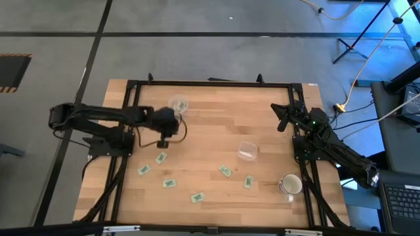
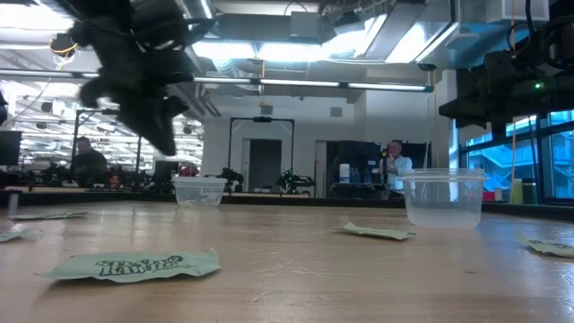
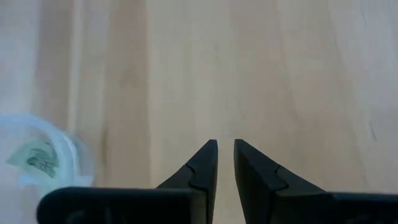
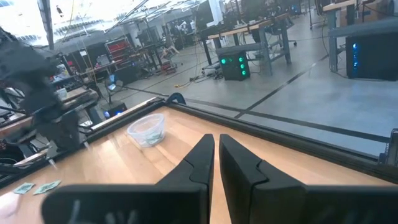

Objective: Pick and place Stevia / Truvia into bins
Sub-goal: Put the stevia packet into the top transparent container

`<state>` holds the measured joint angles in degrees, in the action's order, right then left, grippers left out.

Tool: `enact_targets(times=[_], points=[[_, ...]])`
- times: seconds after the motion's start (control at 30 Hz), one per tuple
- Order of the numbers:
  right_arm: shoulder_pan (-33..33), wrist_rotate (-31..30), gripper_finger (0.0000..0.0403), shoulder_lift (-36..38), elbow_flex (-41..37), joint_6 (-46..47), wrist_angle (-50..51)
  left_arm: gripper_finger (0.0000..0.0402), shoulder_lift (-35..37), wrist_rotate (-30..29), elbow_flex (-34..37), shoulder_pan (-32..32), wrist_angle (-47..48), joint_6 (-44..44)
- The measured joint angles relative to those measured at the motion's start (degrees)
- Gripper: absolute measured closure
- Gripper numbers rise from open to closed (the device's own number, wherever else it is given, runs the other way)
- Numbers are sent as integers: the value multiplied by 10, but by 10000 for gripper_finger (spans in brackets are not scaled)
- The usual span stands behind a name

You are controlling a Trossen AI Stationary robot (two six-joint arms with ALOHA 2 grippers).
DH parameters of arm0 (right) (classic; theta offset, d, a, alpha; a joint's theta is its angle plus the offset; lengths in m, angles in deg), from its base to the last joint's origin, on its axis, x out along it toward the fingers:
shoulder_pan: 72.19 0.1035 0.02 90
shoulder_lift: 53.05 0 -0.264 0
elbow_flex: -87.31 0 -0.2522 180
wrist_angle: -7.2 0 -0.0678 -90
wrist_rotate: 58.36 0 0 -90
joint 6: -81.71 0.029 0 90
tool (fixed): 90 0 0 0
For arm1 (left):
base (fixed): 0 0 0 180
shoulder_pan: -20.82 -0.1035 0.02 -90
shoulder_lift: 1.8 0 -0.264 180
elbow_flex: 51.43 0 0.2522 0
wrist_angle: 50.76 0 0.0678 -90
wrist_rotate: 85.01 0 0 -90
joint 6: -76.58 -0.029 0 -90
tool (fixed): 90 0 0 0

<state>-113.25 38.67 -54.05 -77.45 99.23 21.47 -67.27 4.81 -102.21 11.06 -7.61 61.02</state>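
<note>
Wooden table (image 1: 216, 111) holds six loose packets (image 1: 161, 157), two cups (image 1: 247, 151); left claw (image 3: 226, 152) slightly parted, right claw (image 4: 216, 146) closed.

The left arm reaches in across the table, its left gripper (image 3: 225, 163) pointing down above the wood, fingers a narrow gap apart, nothing between them. The right gripper (image 4: 216, 158) is raised at the table's edge, fingers nearly together, empty.

one packet (image 3: 38, 158) in cup (image 3: 68, 144), others (image 1: 197, 196) on table (image 1: 210, 111)
</note>
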Motion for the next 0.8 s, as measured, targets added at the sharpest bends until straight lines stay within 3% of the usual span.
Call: enact_targets(times=[0.1, 0.37, 0.5, 0.67, 0.8], points=[[0, 0, 373, 0, 0, 0, 0, 350, 0, -38, 0, 59, 28, 38], [0, 0, 373, 0, 0, 0, 0, 339, 0, -59, 0, 191, 43, 201], [0, 0, 373, 0, 0, 0, 0, 340, -6, -92, 0, 248, 55, 224], [0, 0, 373, 0, 0, 5, 0, 337, -27, -140, 0, 290, 96, 295], [0, 0, 373, 0, 0, 17, 0, 328, -46, -138, 0, 301, 128, 390]])
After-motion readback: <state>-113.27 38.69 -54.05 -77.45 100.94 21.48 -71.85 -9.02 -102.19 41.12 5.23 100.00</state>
